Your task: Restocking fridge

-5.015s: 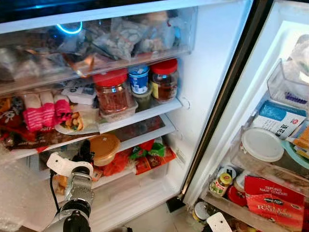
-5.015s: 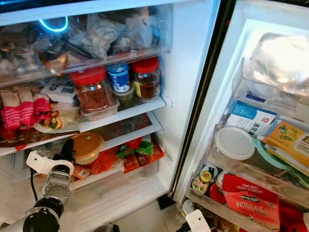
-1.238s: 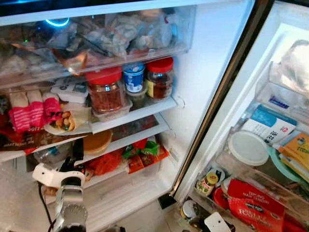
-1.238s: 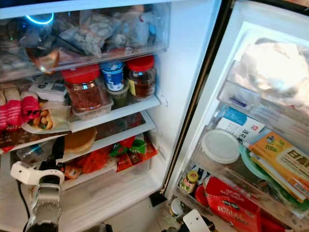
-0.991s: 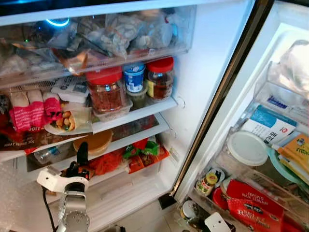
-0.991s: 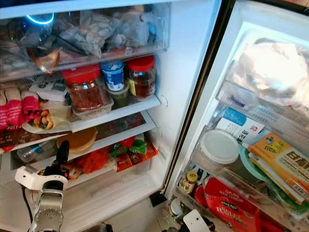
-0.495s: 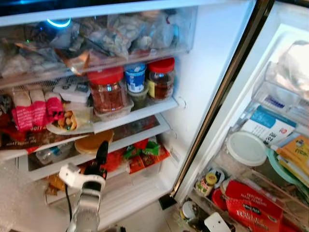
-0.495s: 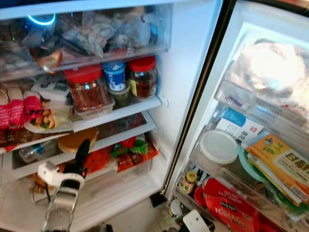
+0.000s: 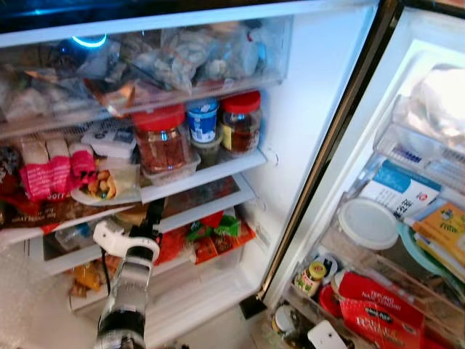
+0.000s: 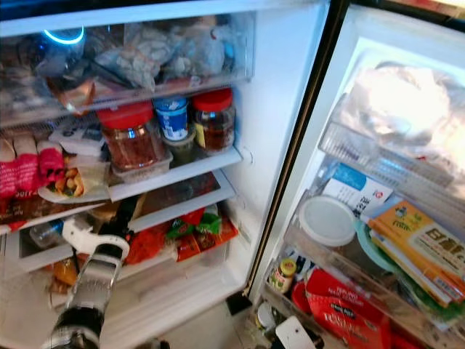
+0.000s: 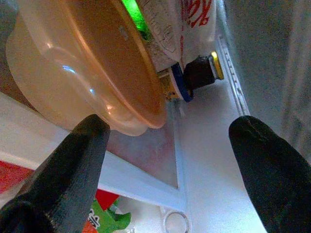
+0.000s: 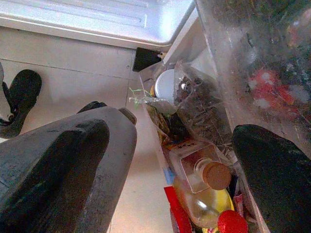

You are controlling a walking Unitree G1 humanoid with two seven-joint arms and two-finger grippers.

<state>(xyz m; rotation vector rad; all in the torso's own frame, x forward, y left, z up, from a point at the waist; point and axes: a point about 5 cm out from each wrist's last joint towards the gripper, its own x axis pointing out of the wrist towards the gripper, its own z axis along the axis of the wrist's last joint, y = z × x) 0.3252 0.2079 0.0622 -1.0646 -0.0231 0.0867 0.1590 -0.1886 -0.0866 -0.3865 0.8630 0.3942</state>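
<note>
Left gripper point(image 9: 154, 212) up at the lower glass shelf point(image 9: 218, 195), fingers spread wide with nothing between them, one black finger point(image 11: 73, 165) just under the rim of the orange tub point(image 11: 82, 73). Tub sitting on that shelf, at about 9 o'clock from the green and red packets point(image 9: 218, 233), rim inside the shelf edge. Best done, by the look of it: nudge the tub deeper before backing out, keeping the fingers level and clear of the small dark bottle point(image 11: 199, 73) behind.

Right gripper point(image 12: 170, 145) low by the door bins, fingers wide apart, empty, above a corked bottle point(image 12: 206, 187).

At 12 o'clock of the tub, red-lidded jars point(image 9: 161, 138) and a blue-lidded pot point(image 9: 203, 120); door bin point(image 9: 378, 254) holding a white lid point(image 9: 368, 222) and cartons.
</note>
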